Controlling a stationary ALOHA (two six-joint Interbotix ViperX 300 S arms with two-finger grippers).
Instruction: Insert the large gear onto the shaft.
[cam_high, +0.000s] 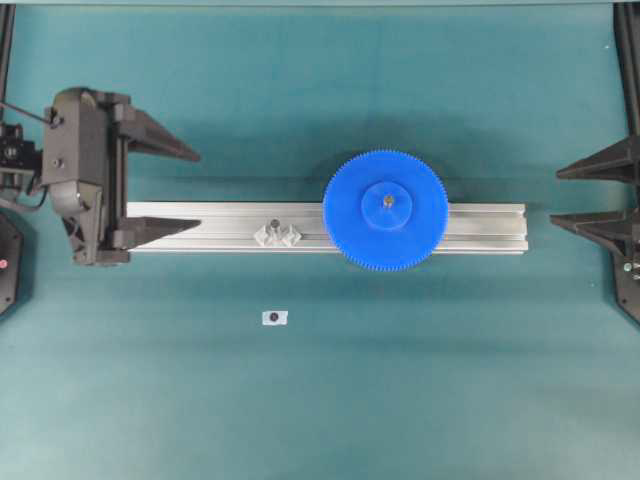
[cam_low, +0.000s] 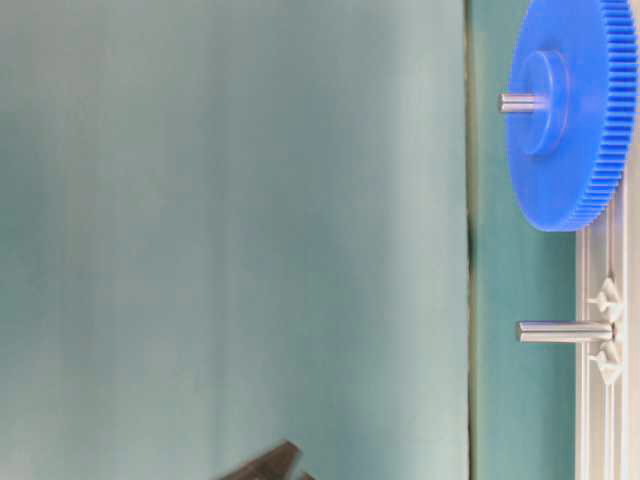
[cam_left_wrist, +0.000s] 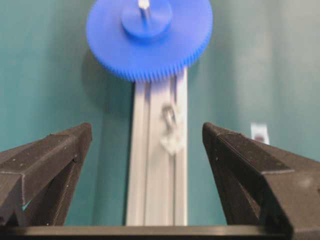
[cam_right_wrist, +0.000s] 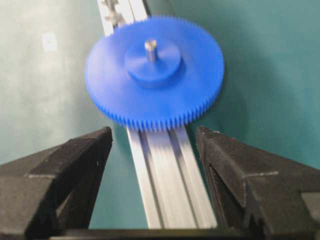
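Left gripper (cam_high: 160, 190) held tilted, jaws spread wide, nothing between them. Right gripper (cam_high: 598, 195) likewise spread, nothing gripped.

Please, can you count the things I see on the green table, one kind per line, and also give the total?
Blue gears: 1, the large gear, seated on a pin
Upright metal pins: 2, the shaft through the gear's hub, and a bare pin
Aluminium rails: 1, the rail
Small white tags: 1, the tag
Total: 5

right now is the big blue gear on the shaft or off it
On. The large gear lies flat over the rail, and the shaft pokes up through its hub; neither gripper touches it.
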